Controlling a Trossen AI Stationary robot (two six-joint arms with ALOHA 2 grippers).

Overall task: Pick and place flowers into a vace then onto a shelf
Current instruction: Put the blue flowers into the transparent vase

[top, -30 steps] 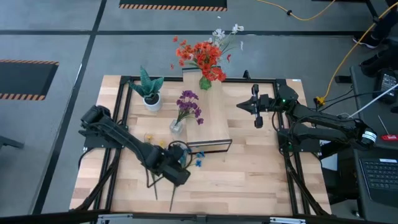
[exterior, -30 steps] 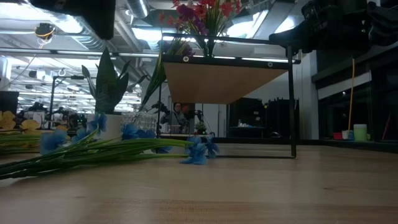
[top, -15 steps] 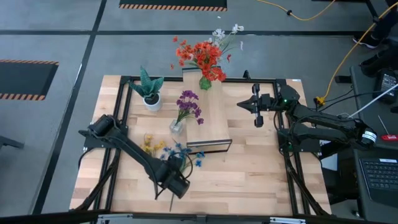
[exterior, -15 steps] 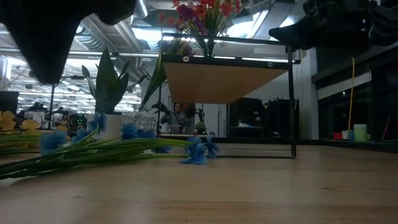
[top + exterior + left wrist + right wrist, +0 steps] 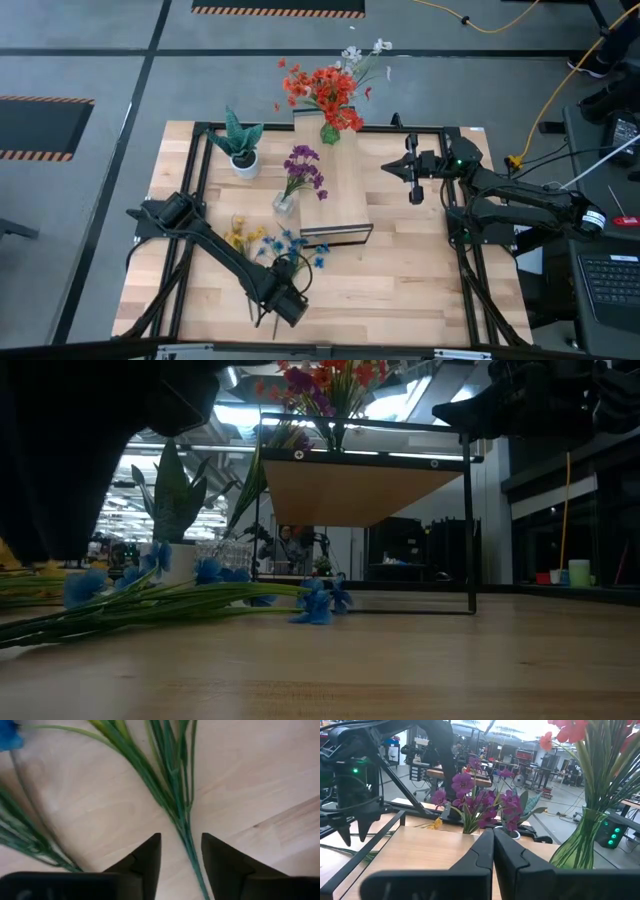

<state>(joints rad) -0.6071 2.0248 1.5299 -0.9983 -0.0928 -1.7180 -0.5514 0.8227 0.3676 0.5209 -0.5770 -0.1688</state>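
Note:
Blue flowers (image 5: 292, 245) and yellow flowers (image 5: 240, 237) lie flat on the table, their green stems (image 5: 172, 785) running toward the near edge. My left gripper (image 5: 181, 840) points down over those stems, open, with one finger on either side of a stem bundle and clear of it. In the high view my left gripper (image 5: 283, 303) sits near the table's front. The shelf (image 5: 335, 190) carries red-orange flowers (image 5: 325, 92) in a green vase (image 5: 330, 132). Purple flowers (image 5: 303, 168) stand in a glass vase (image 5: 285, 203) beside the shelf. My right gripper (image 5: 493, 834) waits shut, level, to the right of the shelf.
A spiky green plant in a white pot (image 5: 240, 150) stands at the far left. A black metal frame (image 5: 200, 128) borders the table. The shelf (image 5: 365, 485) stands raised on thin dark legs. Bare wood (image 5: 420, 270) lies at the near right.
My left gripper has come down toward the table and a little toward the near edge, over the green stems. The flowers lie where they were.

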